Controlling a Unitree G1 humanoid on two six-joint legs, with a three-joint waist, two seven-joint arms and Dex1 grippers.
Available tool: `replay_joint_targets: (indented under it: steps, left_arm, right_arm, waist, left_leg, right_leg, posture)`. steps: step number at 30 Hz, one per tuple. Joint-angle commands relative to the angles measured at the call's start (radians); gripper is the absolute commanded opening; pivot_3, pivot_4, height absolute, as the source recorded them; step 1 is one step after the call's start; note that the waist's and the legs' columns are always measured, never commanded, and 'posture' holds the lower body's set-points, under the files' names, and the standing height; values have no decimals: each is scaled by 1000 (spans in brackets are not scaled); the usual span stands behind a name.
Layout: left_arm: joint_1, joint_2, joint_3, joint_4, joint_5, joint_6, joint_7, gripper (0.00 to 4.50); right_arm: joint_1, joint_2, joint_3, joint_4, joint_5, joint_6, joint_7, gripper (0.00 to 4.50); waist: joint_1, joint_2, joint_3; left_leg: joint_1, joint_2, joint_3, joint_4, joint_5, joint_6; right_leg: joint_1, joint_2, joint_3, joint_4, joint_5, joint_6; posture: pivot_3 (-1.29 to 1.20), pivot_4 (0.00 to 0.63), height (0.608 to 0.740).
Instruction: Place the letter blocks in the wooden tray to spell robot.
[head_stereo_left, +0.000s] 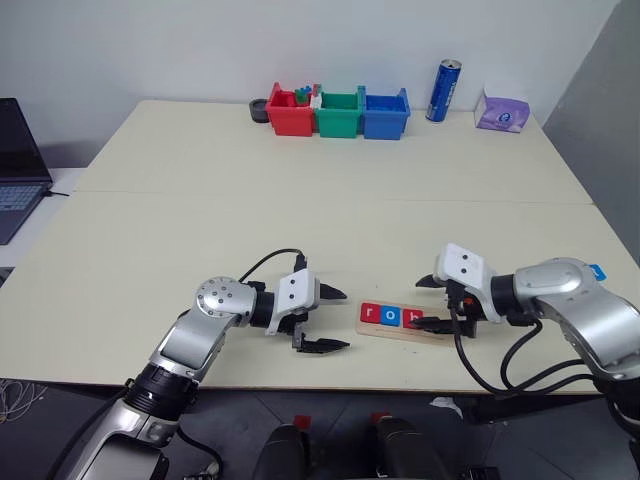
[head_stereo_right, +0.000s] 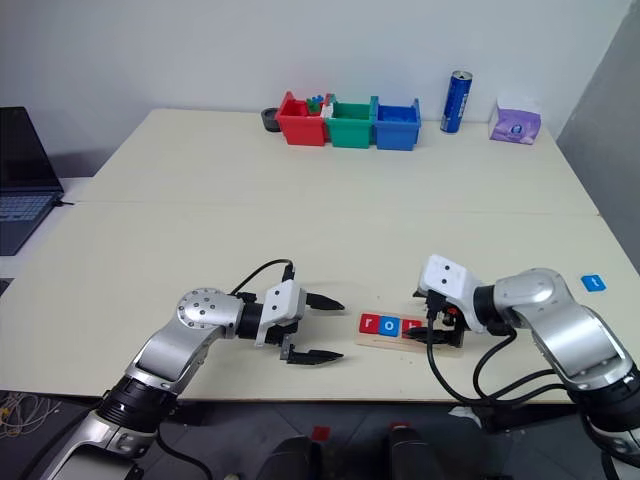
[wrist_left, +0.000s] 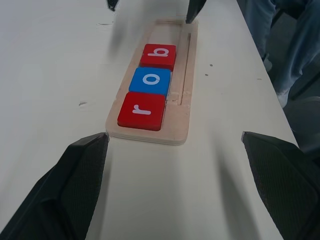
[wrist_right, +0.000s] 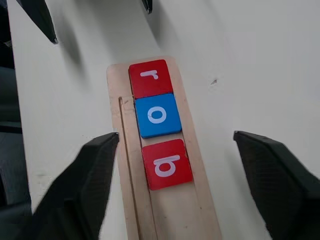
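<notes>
The wooden tray (wrist_left: 176, 131) is lying near the table's (head_stereo_left: 300, 190) near edge, carrying a red "r" block (wrist_left: 142, 111), blue "o" block (wrist_left: 150, 81) and red "b" block (wrist_left: 158, 56) in a row. My right gripper (head_stereo_left: 433, 304) is hovering over its right end, fingers apart and empty. My left gripper (head_stereo_left: 333, 318) is waiting just left, fingers apart.

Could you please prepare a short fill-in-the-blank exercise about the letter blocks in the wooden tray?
1. The long pale wooden tray holds ___ square letter blocks.
2. The blue block shows the letter ___.
3. The red "b" block sits ___ the right gripper's open fingers.
4. A blue "t" tile lies ___ the tray.

Answers: three; o; between; outside
</notes>
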Motion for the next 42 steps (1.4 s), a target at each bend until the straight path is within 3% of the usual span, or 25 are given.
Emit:
replay_joint_targets:
  steps: [1,7,8,31,37,42]
  left_arm:
    - [-5,-3,0,-9,-1,-20,0,4500]
    - [-8,-8,-2,-4,1,-26,-3,4500]
    - [-9,-9,-2,-3,2,-26,-3,4500]
    - [7,-8,3,-15,6,-21,7,4500]
    - [15,-7,5,-24,6,-19,12,4500]
    - [15,-9,5,-25,7,-20,14,4500]
  right_arm:
    - [34,-47,-5,-28,-44,-59,-21,2422]
    - [31,-58,39,2,-94,-100,-31,150]
    - [30,-58,42,4,-97,-103,-30,28]
    - [-64,-11,180,108,-203,-184,17,28]
    - [-80,9,176,112,-211,-183,16,28]
    - [-64,-38,132,97,-202,-196,32,28]
  waist:
    - [0,0,0]
    - [-4,0,0]
    - [-4,0,0]
    - [-3,0,0]
    - [-3,0,0]
    - [-2,0,0]
  left_leg:
    - [0,0,0,0,0,0]
    - [1,0,0,0,0,0]
    - [1,0,0,0,0,0]
    - [1,0,0,0,0,0]
    - [1,0,0,0,0,0]
    - [1,0,0,0,0,0]
  right_leg:
    - [0,0,0,0,0,0]
    - [0,1,1,0,-2,3]
    - [0,1,1,0,-2,3]
    - [0,0,1,0,-1,2]
    - [0,0,1,0,-1,2]
    - [0,0,1,0,-1,1]
  posture:
    - [0,150,740]
    - [0,150,740]
    - [0,150,740]
    - [0,150,740]
    - [0,150,740]
    - [0,150,740]
